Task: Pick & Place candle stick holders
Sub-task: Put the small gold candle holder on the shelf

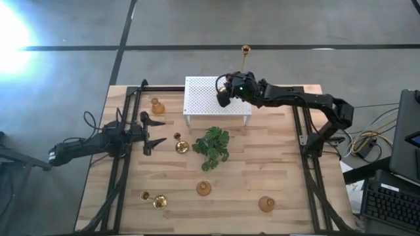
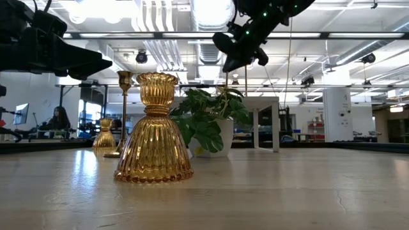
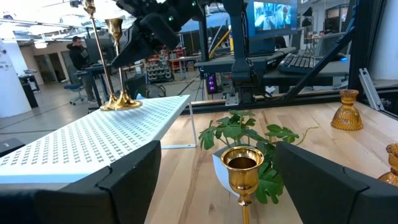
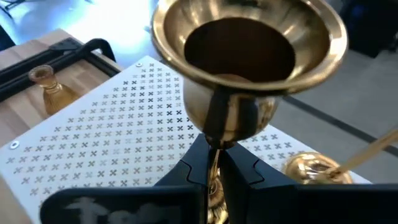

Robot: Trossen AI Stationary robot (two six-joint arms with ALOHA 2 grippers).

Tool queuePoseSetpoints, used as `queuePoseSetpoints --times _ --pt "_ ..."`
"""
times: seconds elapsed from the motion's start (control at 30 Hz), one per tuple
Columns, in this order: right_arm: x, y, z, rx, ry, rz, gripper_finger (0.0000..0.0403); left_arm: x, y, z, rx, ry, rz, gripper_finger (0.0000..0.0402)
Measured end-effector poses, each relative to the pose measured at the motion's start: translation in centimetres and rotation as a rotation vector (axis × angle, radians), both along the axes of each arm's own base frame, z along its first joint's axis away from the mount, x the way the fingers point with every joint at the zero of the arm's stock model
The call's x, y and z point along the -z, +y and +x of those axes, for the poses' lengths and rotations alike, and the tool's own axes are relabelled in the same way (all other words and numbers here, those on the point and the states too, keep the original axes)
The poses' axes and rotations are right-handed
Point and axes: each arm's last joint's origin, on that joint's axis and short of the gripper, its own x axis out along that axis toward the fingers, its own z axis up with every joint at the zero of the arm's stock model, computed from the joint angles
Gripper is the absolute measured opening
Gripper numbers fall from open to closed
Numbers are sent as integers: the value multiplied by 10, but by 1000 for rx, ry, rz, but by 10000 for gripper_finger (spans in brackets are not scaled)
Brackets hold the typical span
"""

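My right gripper (image 1: 223,94) hangs over the white perforated stand (image 1: 203,105), shut on a tall thin gold candle stick holder (image 4: 245,56). A second tall holder (image 1: 245,56) stands by its round base (image 4: 308,168) on the stand's far right corner. My left gripper (image 1: 159,132) is open at the table's left. A short-stemmed holder (image 3: 242,168) stands upright just ahead of it, untouched. Squat holders stand at the far left (image 1: 156,105), near middle (image 1: 204,188) and near right (image 1: 266,204). Another stemmed holder (image 1: 152,198) stands at the near left. My right gripper pinches the tall holder's thin stem (image 4: 214,140) between its two fingers, just under the cup. The fingers lie across the stem. The holder is upright, cup up. Whether its base rests on the stand, the gripper hides in the right wrist view.
A green leafy plant (image 1: 212,145) in a white pot stands mid-table, just right of the holder before my left gripper. Black frame rails (image 1: 118,177) run along the table's left and right edges. Bare wood lies near the front edge. People sit in the room beyond.
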Motion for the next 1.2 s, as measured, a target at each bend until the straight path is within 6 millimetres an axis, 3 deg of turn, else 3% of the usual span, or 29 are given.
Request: queuePoseSetpoints --times 0.3,0.83,1.2 --pt "-4 -8 15 70 -25 -17 13 0 0 0 0 1 0 319" --pt "-2 -23 9 181 20 -14 13 0 0 0 0 3 0 319" --pt "-3 -30 8 98 4 16 13 0 0 0 0 3 0 319"
